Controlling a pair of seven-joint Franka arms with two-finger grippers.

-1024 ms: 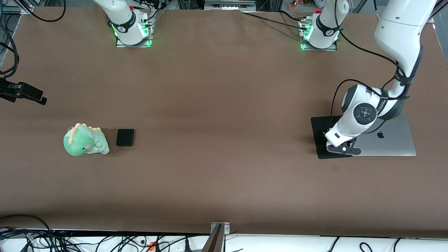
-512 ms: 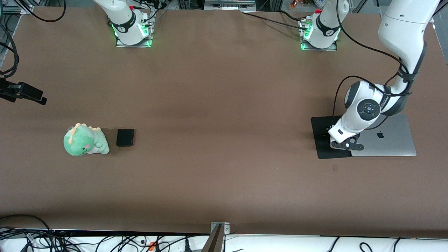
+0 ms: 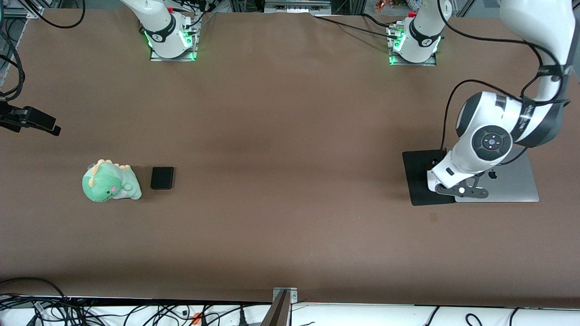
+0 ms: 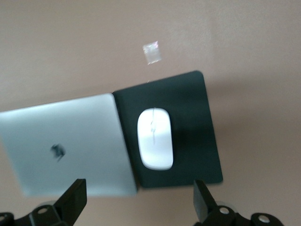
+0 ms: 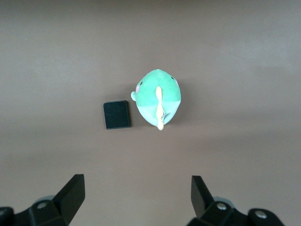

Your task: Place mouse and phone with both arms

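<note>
A soft green plush dinosaur toy [image 3: 110, 182] lies toward the right arm's end. A closed silver laptop [image 3: 509, 181] adjoins a flat black mat [image 3: 416, 176].

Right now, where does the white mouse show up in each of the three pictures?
Front view: partly visible; the left arm hangs over the black mat.
Left wrist view: mouse lies on the mat, beside the silver laptop.
Right wrist view: not in it.
Shared landmark: mat and laptop.
</note>
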